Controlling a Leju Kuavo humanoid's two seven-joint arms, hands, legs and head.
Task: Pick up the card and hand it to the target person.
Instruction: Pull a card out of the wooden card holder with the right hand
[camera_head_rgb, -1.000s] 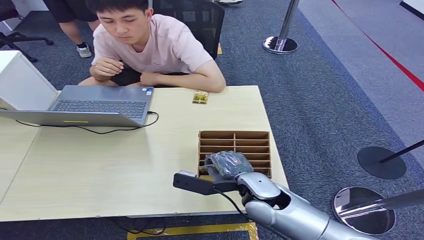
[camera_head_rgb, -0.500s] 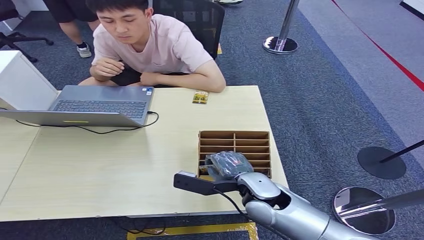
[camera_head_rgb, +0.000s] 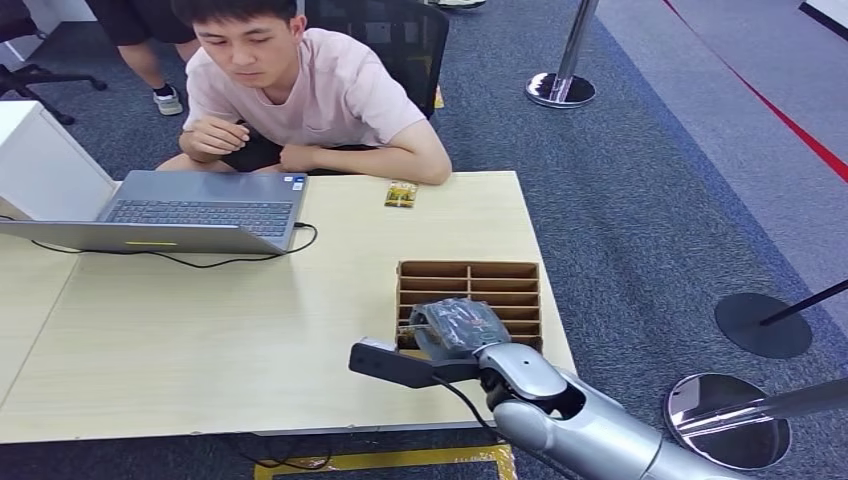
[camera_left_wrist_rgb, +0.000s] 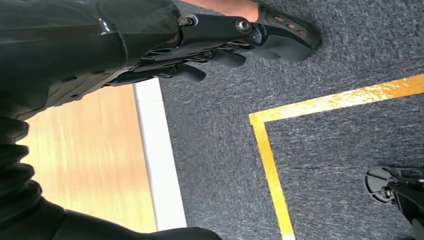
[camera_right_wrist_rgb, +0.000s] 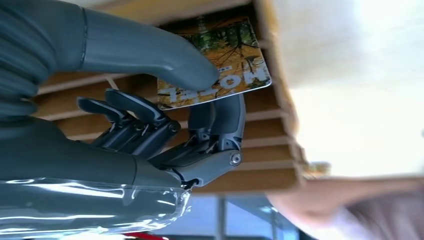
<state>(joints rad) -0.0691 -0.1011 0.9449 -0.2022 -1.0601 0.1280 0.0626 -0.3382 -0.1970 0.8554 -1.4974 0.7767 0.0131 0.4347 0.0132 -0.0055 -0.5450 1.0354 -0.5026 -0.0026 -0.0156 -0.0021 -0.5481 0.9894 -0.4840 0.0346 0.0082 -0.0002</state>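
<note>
Currently, step: card extraction from the slotted box, judged from the pinch seen at the right wrist.
Right hand (camera_right_wrist_rgb: 165, 125): thumb and a dark finger are closed on the card (camera_right_wrist_rgb: 220, 65); the remaining fingers are curled in below it, holding nothing.
Card vs fingers: the thumb tip is pressed on the printed face near one edge, and a dark finger (camera_right_wrist_rgb: 227, 117) is set against the back. Most of the card stands clear of the pinch, toward the box's end wall.
Card location: at the near end of the wooden divider box (camera_head_rgb: 470, 285), over its near slots. Whether the lower edge is out of the slot cannot be told; in the head view the card is hidden under the hand (camera_head_rgb: 458, 327).
Lift advice: the card is best drawn out along the slot line, not twisted, so the dividers are not caught. The pinch sits near the edge, so slip is the likely risk; pressure should be kept steady.
Handover advice: the free end should be presented to the person (camera_head_rgb: 300, 90) seated at the far side of the table (camera_head_rgb: 200, 330), so it can be taken without the fingers being touched.
Obstacles: laptop (camera_head_rgb: 200, 210) and its cable are well to the left of the path; a small packet (camera_head_rgb: 401, 193) lies near the person's arm.
Left hand (camera_left_wrist_rgb: 225, 37): hangs off the table over carpet, nothing held; fingers lie loosely extended, slightly apart.
</note>
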